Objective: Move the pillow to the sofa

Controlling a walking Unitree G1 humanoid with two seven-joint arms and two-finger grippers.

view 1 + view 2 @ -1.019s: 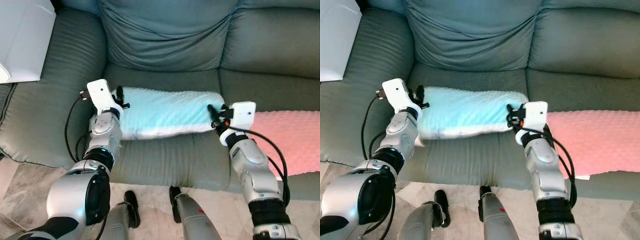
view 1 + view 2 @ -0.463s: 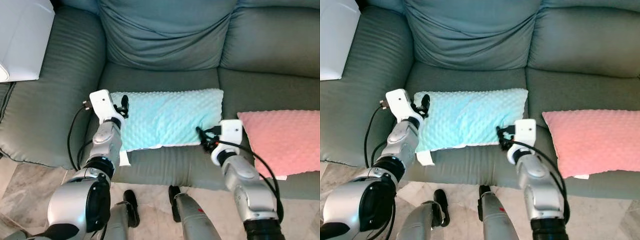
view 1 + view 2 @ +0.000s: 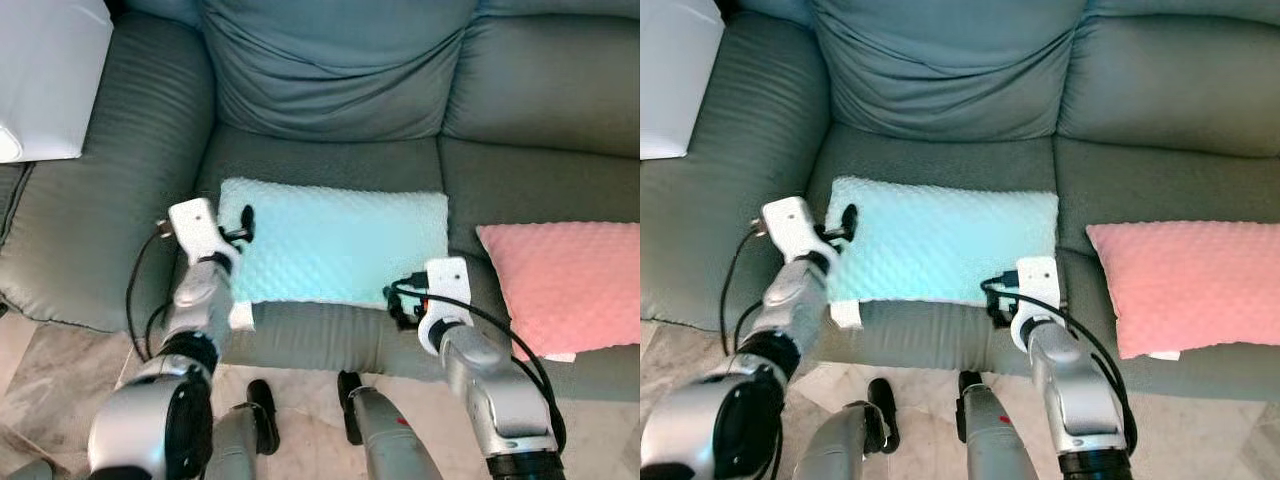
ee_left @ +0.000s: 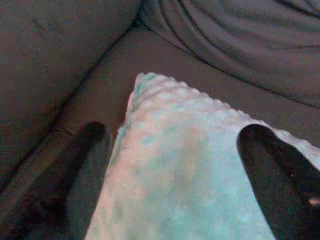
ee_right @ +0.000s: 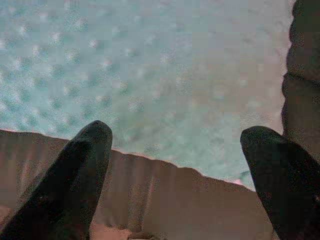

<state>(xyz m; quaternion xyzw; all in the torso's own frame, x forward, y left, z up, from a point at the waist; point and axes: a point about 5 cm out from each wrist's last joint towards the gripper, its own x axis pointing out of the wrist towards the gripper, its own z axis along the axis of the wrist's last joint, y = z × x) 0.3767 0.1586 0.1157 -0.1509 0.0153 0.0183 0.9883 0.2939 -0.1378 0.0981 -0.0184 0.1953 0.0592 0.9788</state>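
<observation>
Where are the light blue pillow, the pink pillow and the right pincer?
light blue pillow (image 3: 335,245): left eye view, middle of its dotted top face.
pink pillow (image 3: 565,280): left eye view, middle of its top face.
right pincer (image 3: 403,302): left eye view, between its black fingertips, at the blue pillow's front right corner.

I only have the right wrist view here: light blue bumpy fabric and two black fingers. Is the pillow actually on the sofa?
Observer: Yes, the blue pillow lies flat on the middle seat of the sofa.
Operator: Where's the other arm?
Observer: The left gripper is at the pillow's left end, fingers open on either side of its corner.
Operator: Anything else on the seats?
Observer: A pink pillow lies on the seat to the right, apart from the blue one.
</observation>
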